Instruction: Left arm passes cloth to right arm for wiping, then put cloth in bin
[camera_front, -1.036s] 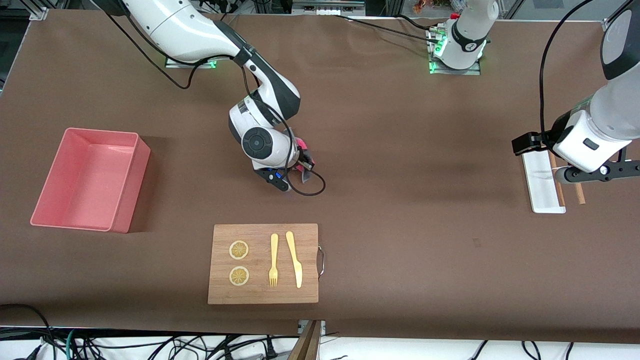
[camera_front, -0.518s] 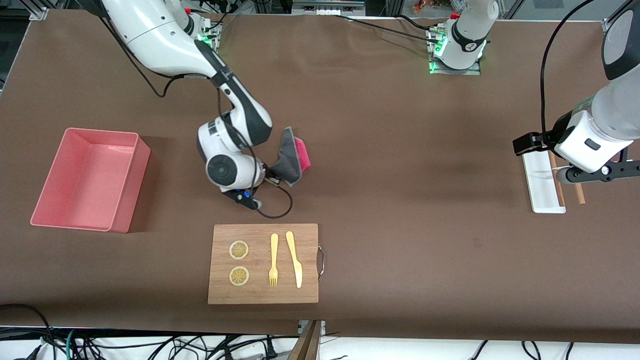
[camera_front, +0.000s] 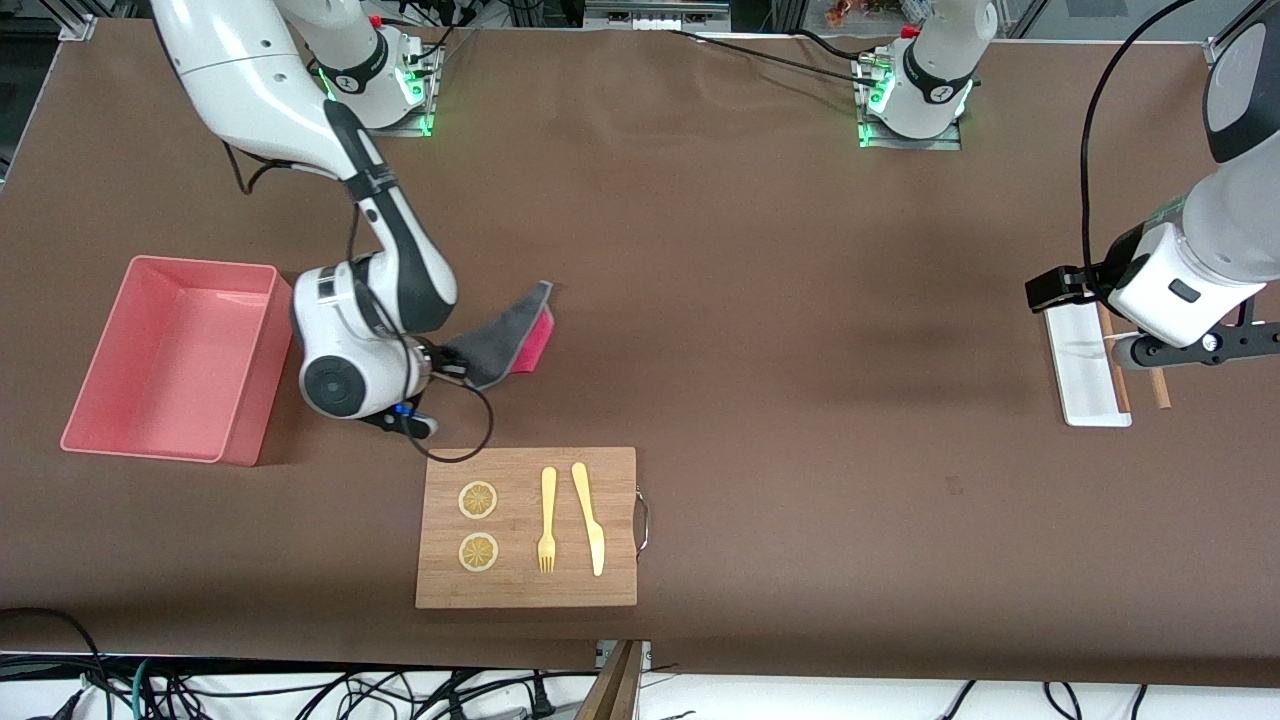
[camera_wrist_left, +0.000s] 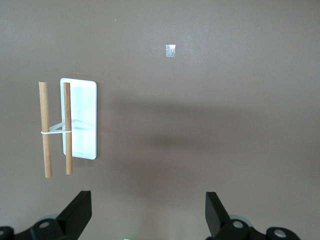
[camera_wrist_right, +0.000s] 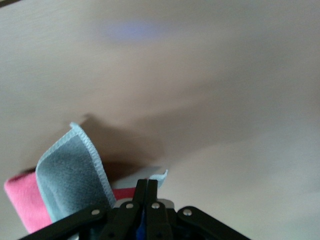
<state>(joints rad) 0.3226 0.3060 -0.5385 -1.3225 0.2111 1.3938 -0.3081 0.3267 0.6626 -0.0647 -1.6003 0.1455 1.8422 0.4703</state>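
A wide table covered in a plain brown sheet (camera_front: 800, 300) fills the room, with cables hanging along the edge nearest the front camera.

The right arm reaches out from its base and bends down low. Its right gripper (camera_front: 438, 362) is over the bare brown sheet, between the pink plastic rectangular bin (camera_front: 150, 440) and the soft dark grey cloth with a bright pink underside (camera_front: 505, 335). The jaws are pressed together and pinch one corner of the cloth. In the right wrist view the cloth (camera_wrist_right: 70, 185) sticks out from the tightly closed right gripper (camera_wrist_right: 146, 192), grey side showing, with its pale trim along the edge.

The cloth is long and thin here. Its long line runs from the pinched corner up and away toward the left arm's end of the table, and its free tip points away from the front camera. A strip of pink peeks out along one side.

The left arm waits at its own end of the table. The left gripper (camera_wrist_left: 148, 214) hangs over bare sheet with its jaws spread wide and nothing in them, near a flat white rectangular tray (camera_wrist_left: 82, 120) and two tied wooden sticks (camera_wrist_left: 56, 130).

A wooden board (camera_front: 527, 590) lies nearer the front camera than the cloth, well apart from it. Bare sheet lies between the right gripper and the bin.
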